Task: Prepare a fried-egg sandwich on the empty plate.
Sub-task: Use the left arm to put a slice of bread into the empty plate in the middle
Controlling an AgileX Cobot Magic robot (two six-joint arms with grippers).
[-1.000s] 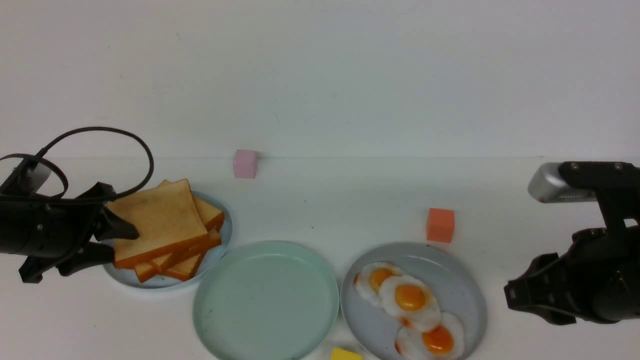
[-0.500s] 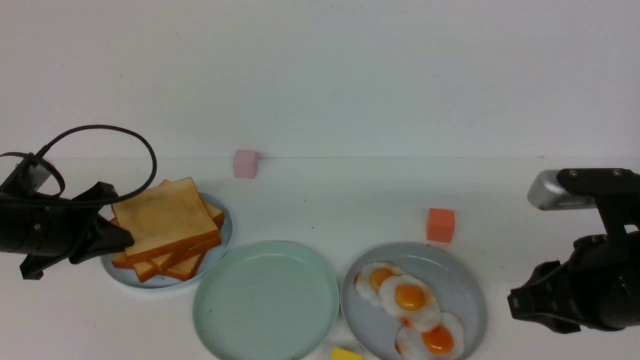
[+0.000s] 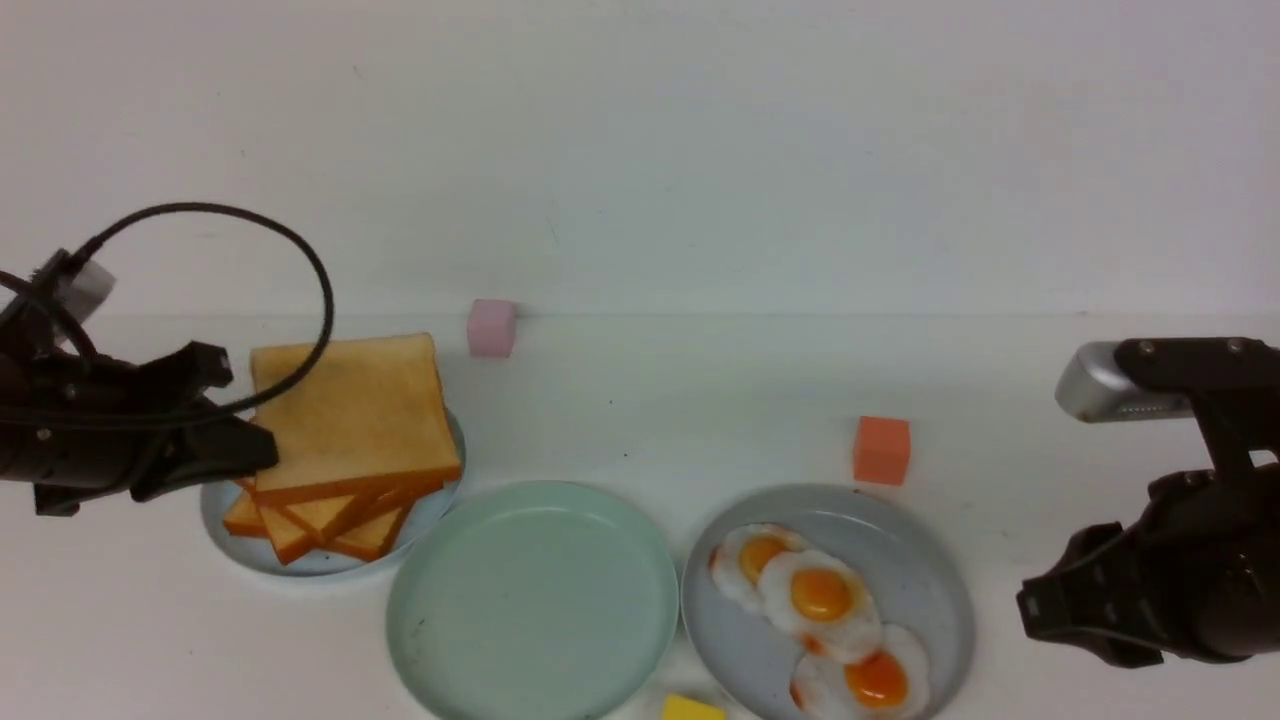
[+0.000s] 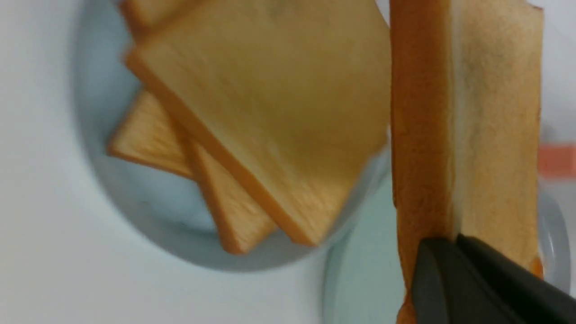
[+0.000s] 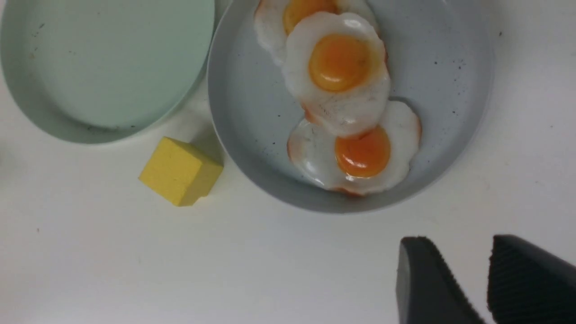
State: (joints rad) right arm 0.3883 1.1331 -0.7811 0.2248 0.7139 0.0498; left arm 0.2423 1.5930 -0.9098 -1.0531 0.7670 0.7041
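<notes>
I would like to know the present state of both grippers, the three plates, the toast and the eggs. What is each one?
left gripper: shut on top toast slice
top toast slice: gripped at one edge, raised above the pile
toast pile: stacked askew on pale-blue plate
mint-green plate: empty
grey-blue plate: holds three overlapping fried eggs
right gripper: open, holding nothing

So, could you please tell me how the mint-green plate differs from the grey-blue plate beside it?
The mint-green plate is bare; the grey-blue plate holds three overlapping fried eggs. The mint-green plate sits centre, the grey-blue plate toward the robot's right. Both are round, low-rimmed and similar in size.
</notes>
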